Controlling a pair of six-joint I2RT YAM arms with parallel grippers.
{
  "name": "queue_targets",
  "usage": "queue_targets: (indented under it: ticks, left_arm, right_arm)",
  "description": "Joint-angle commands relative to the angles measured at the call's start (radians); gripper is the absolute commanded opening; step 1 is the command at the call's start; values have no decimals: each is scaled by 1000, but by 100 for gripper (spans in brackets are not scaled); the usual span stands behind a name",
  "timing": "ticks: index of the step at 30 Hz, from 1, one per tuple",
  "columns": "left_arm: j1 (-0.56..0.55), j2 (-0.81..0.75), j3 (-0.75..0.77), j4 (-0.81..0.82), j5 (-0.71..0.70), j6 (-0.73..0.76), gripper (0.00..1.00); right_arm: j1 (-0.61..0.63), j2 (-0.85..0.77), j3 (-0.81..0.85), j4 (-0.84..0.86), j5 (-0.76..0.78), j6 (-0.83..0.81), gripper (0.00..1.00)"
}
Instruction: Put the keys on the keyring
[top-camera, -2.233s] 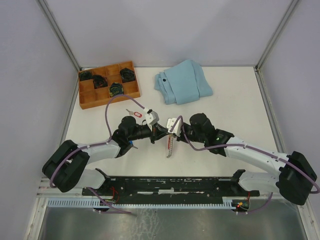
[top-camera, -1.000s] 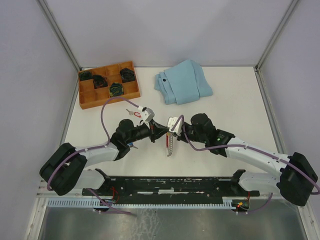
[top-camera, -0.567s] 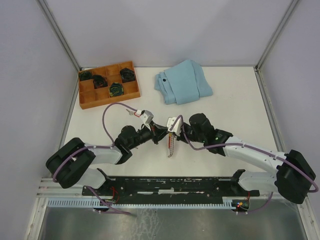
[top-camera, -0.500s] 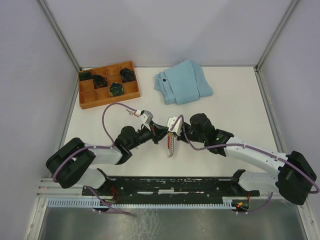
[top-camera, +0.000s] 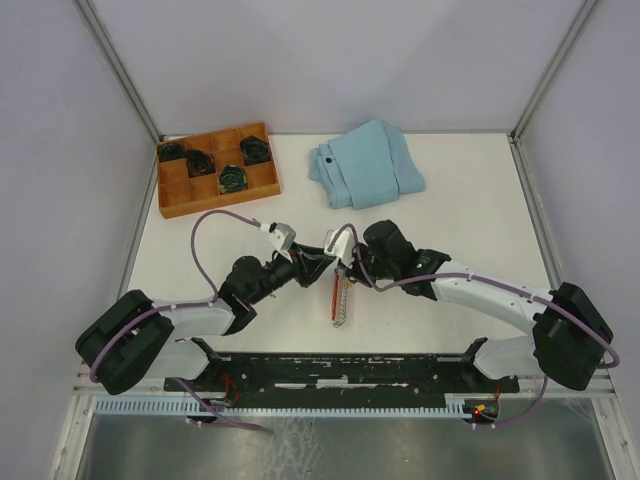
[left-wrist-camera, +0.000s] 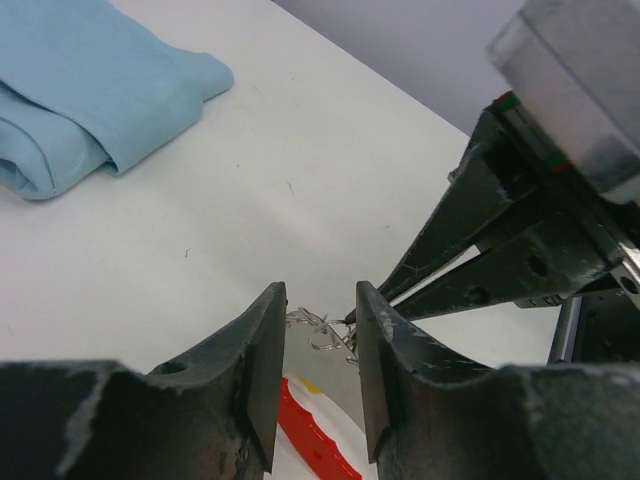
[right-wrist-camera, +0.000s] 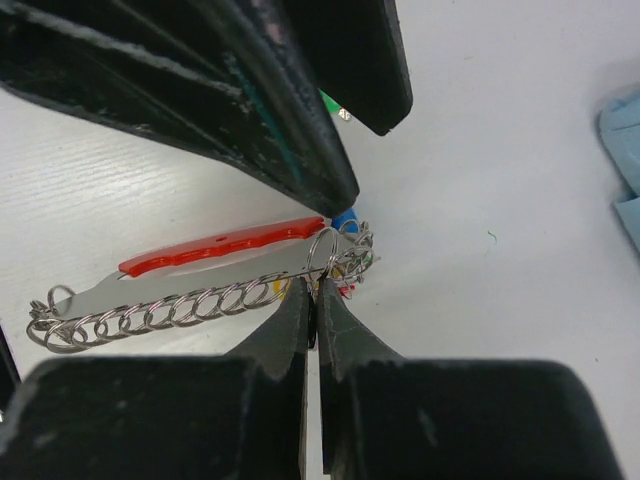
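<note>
Red keyring (right-wrist-camera: 225, 245), end loop pinched
Right gripper (right-wrist-camera: 313, 300) is clamped on it; left gripper (left-wrist-camera: 320, 320), at 9 o'clock, is parted and empty.

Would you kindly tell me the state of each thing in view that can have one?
left hand: open, jaws apart at the end loops of the keyring.
right hand: shut, pinching one loop of the keyring.
keyring: held at one end, otherwise hanging above the table.
blue key tag: beside the held end; threaded or not, cannot tell.
cloth: folded, apart from both hands.
tray: some compartments filled, some empty.
</note>
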Motion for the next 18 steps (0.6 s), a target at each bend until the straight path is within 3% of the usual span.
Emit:
queue_targets:
  ticks: [1, 8, 18]
  left_arm:
    - [6, -79, -8, -123, -33, 72, 43]
    - [6, -93, -33, -205, 49, 6, 51]
    - [5, 33, 0, -230, 71, -66, 51]
  right_arm:
    - [-4, 63, 103, -17, 10, 77, 1]
    - [-6, 138, 136, -57, 64, 148, 1]
    - [-28, 205, 124, -70, 130, 220, 7]
